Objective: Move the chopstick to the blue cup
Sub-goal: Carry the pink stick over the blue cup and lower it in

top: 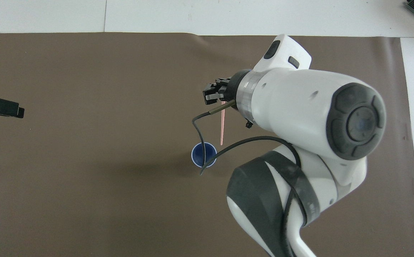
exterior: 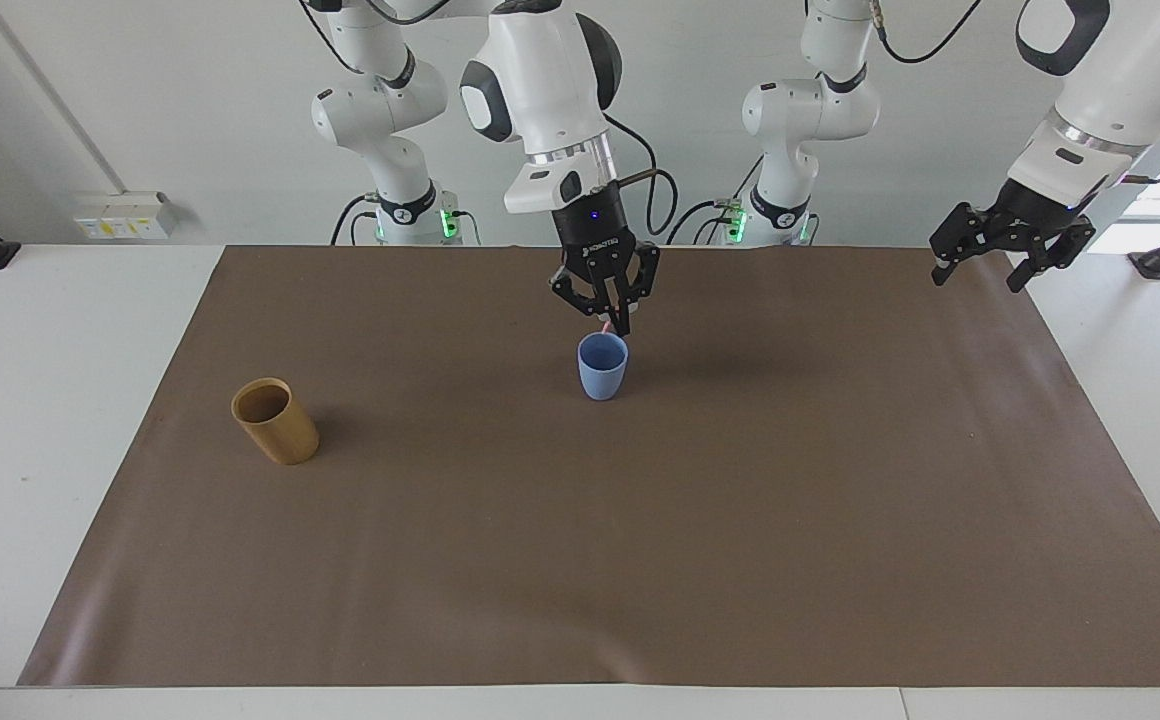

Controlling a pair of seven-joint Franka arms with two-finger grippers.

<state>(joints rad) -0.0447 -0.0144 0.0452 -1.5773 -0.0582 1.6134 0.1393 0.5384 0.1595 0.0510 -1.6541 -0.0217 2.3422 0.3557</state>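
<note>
The blue cup stands upright near the middle of the brown mat. My right gripper hangs well above the cup's rim, pointing down and shut on a thin pale pink chopstick. In the facing view only the chopstick's small pink tip shows below the fingers, right over the cup's rim. My left gripper waits open with nothing in it, raised over the mat's edge at the left arm's end of the table.
A tan wooden cup stands upright toward the right arm's end of the table; in the overhead view the right arm hides it. The brown mat covers most of the white table. A black cable loops from the right wrist over the blue cup.
</note>
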